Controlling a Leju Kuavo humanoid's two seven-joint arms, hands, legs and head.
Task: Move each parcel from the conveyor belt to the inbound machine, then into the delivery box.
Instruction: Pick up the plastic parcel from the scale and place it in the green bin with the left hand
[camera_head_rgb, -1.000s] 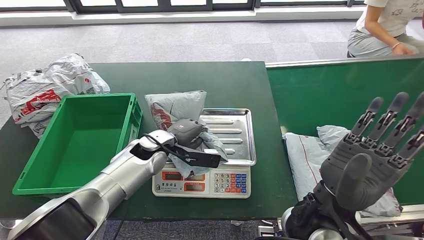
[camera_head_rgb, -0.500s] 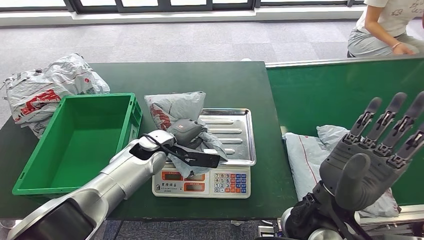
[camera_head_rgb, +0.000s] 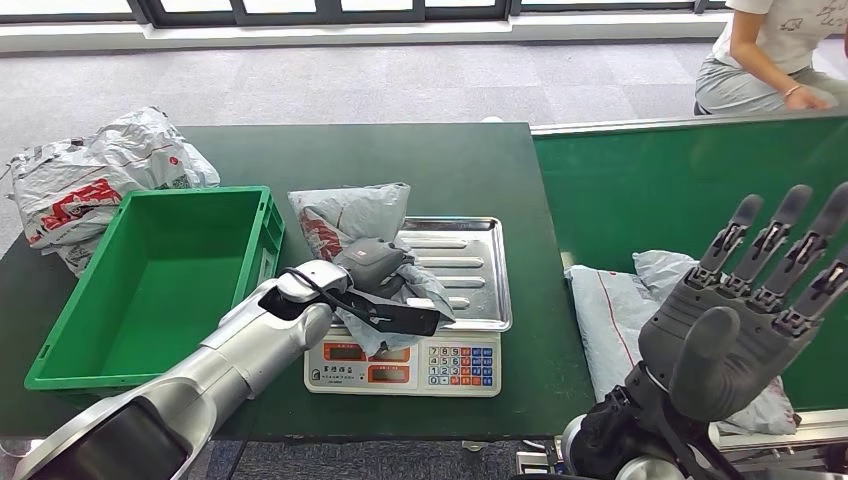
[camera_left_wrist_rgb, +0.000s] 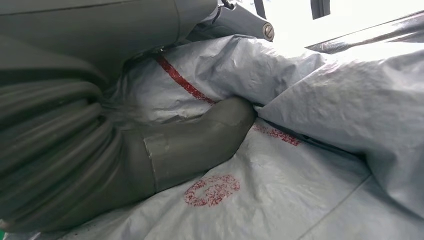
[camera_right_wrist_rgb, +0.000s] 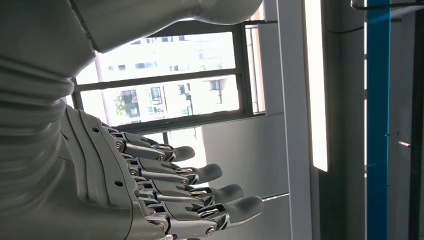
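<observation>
A grey plastic parcel with red print lies on the steel tray of the weighing scale. My left hand lies on top of it and grips it. In the left wrist view the thumb presses into the crumpled parcel. A second grey parcel lies on the green conveyor belt at the right. My right hand is raised over that parcel, fingers pointing up and spread, holding nothing; the right wrist view shows the same right hand against windows.
An empty green delivery box stands left of the scale on the dark green table. Behind the box lies a pile of grey parcels. A person sits at the far right behind the belt.
</observation>
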